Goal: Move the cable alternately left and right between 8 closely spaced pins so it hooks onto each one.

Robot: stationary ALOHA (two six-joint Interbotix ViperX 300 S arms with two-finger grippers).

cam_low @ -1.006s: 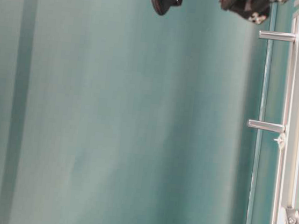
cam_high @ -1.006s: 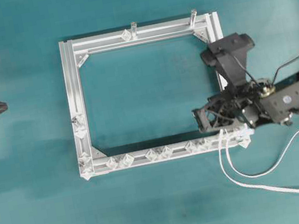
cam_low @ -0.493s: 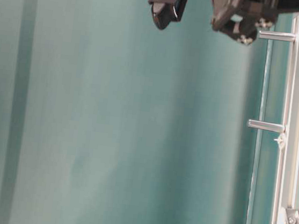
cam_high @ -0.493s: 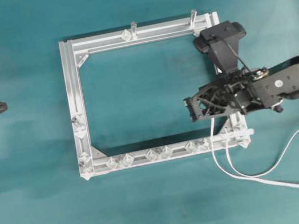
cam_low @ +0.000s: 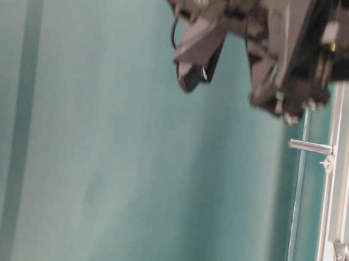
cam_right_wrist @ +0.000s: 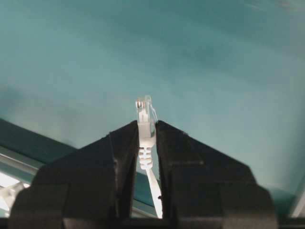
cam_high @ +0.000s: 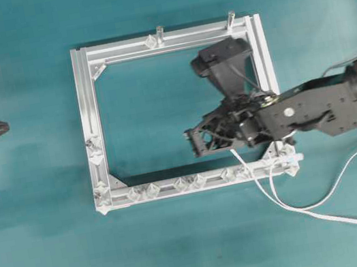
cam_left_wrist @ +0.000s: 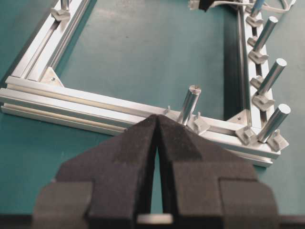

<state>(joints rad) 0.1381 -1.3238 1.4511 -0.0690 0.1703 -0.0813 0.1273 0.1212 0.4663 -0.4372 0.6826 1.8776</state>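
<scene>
White flat cable (cam_high: 330, 207) loops at lower right, its clear plug (cam_right_wrist: 145, 110) upright; translucent diamond pins (cam_high: 188, 183) line the frame's bottom rail.

The left gripper (cam_left_wrist: 157, 143) fills the bottom of the view, its two black padded fingers (cam_left_wrist: 128, 157) pressed nearly together with only a thin slit between them; beyond the fingertips lies a corner of the silver frame (cam_left_wrist: 71, 102) on the teal table (cam_left_wrist: 143, 52); upright metal pins (cam_left_wrist: 189, 104) stand along the rails, one just past the fingertips, others in a row up the right rail; white cable (cam_left_wrist: 281, 6) shows at the top right
</scene>
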